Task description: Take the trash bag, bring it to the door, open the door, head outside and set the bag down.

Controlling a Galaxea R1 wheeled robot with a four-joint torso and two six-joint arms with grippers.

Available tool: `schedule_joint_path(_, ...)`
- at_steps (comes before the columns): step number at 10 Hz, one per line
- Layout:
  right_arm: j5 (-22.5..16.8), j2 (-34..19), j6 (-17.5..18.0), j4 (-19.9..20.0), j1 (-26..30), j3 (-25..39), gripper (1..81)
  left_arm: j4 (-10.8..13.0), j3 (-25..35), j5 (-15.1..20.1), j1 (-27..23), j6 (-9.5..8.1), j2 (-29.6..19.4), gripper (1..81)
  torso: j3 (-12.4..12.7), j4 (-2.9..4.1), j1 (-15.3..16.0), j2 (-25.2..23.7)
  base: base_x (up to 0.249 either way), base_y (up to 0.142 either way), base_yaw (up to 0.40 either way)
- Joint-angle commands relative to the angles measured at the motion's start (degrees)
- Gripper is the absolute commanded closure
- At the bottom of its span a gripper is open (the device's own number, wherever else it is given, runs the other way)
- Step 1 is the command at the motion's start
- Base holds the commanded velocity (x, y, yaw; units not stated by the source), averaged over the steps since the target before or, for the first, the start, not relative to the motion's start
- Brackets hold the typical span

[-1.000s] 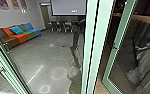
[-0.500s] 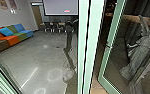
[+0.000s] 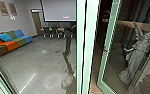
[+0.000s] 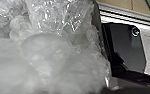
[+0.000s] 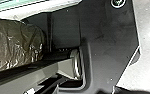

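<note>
Left gripper, right gripper: cannot tell whether either grips; trash bag (image 4: 63,47) right up close to left wrist.
Left wrist faces crumpled, clear plastic. Right wrist points toward robot's own dark plate (image 5: 106,37), shiny brownish plastic (image 5: 16,42) nearby. Ahead: green-framed glass door (image 3: 106,51), pale statue (image 3: 138,55) seen through glass.

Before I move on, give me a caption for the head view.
Pale statue showing in a green-framed glass door, multicoloured sofa and chairs in the room alongside.
</note>
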Motion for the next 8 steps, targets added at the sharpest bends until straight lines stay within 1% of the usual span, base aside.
schedule_joint_path(1,-3.7,0.1,-0.3,-0.2,2.2,0.3,1.0,0.2,0.2,3.0,-2.2,0.32,-0.4,81.1,5.5,0.00,0.0,0.0,0.000,0.000,0.000)
schedule_joint_path(2,-3.7,0.1,-0.2,-0.2,2.2,0.2,1.0,0.1,0.2,3.0,-2.3,0.23,-0.3,81.1,1.9,0.00,0.0,0.0,0.000,0.000,0.000)
schedule_joint_path(4,-3.7,0.1,-0.2,-0.2,2.2,0.2,1.0,0.4,0.2,3.0,-2.3,0.23,-0.1,81.1,5.4,0.00,-0.1,0.0,0.000,0.000,0.000)
schedule_joint_path(6,-3.7,0.1,-0.2,-0.2,1.9,0.2,1.0,0.5,0.2,3.0,-2.2,0.23,0.0,81.1,6.2,0.00,-0.1,-0.1,0.000,0.000,0.000)
schedule_joint_path(8,-3.7,0.1,-0.2,-0.1,1.9,0.2,1.0,0.5,0.1,3.0,-2.2,0.23,0.1,81.1,6.1,0.00,-0.2,-0.1,0.000,0.000,0.000)
